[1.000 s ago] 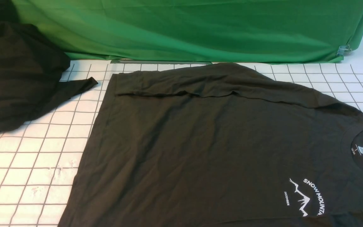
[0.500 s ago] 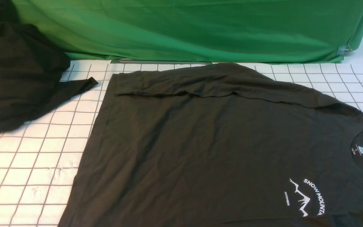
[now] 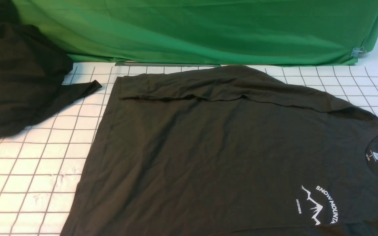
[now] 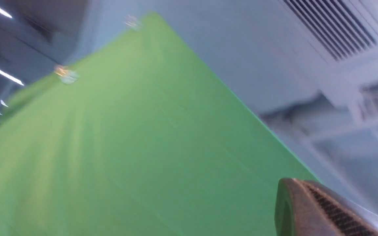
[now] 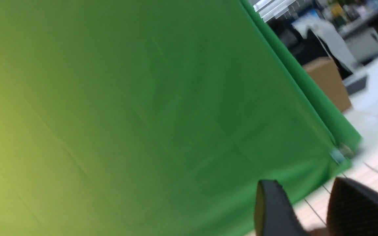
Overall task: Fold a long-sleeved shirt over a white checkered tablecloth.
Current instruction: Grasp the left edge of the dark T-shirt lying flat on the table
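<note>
The long-sleeved shirt [image 3: 228, 157] lies spread flat on the white checkered tablecloth [image 3: 28, 170], collar to the right. Its white mountain logo [image 3: 320, 203] and neck label [image 3: 376, 156] face up. The far sleeve [image 3: 208, 87] is folded across the shirt's far edge. Neither gripper shows in the front view. In the left wrist view my left gripper [image 4: 294, 183] is shut on nothing and points up at the green cloth [image 4: 126, 147] and the ceiling. In the right wrist view my right gripper [image 5: 305, 190] is open and empty, raised and facing the backdrop.
A plain black garment [image 3: 15, 78] is heaped at the far left, one sleeve trailing onto the tablecloth. A green cloth [image 3: 192, 29] hangs along the back, held by a clip [image 3: 358, 52] at its right corner. A cardboard box [image 5: 326, 82] stands beyond it.
The dark tip of my left gripper, seen one second ago at the front view's bottom-left corner, has left the frame. The shirt has not moved.
</note>
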Robot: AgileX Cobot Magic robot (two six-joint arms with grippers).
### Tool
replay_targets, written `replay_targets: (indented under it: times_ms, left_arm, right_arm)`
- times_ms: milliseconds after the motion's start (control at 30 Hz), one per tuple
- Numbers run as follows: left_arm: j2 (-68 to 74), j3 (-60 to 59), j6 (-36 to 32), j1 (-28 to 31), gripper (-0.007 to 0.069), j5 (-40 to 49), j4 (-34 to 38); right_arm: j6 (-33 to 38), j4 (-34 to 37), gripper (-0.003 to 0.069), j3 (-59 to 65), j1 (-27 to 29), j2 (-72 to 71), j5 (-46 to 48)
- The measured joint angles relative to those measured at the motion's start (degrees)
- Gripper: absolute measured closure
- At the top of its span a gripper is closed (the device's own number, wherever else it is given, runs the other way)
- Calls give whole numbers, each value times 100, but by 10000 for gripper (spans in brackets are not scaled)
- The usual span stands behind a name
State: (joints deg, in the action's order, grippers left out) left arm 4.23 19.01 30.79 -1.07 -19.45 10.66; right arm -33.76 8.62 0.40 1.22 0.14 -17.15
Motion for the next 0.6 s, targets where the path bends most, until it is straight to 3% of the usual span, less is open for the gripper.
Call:
replay_targets:
  times_ms: [33,67,133,167,233,300,400,467,500,533,567,600]
  left_arm:
    - [322,648,1,0,621,1059,-186]
    - [377,835,-27,0,621,1385,-206]
    - [1016,1738,-413,0,621,3099,-304]
    - [1790,2490,-1127,0,621,4825,-278]
    - [2188,2774,-1464,0,621,5624,-212]
    - [3169,3126,-2008,0,621,7094,18]
    - [4026,3132,-2568,0,621,7970,200]
    - [4866,2929,-2932,0,622,8370,387]
    - [5162,2808,-3005,-25,624,8391,442]
    - [5268,2781,-3011,-48,624,8389,450]
    - [5586,2601,-3079,-181,625,8382,457]
    - [5731,2477,-3079,-301,627,8346,450]
  right_arm:
    - [-118,5,417,0,0,0,-190]
    - [-131,5,417,0,0,0,-215]
    - [-243,-26,417,0,0,0,-328]
    - [-347,-162,433,-168,0,-2,39]
    - [-385,-267,451,-341,-12,23,376]
    - [-272,-582,545,-1152,-214,284,1351]
    - [362,-698,623,-2128,-516,789,2306]
    - [1295,-726,651,-3395,-1052,1636,3939]
    - [1570,-735,655,-3855,-1274,2142,4676]
    - [1618,-742,656,-3942,-1317,2142,4818]
    - [1928,-783,658,-4489,-1670,2835,6026]
    - [2054,-817,659,-4801,-1835,3184,6567]
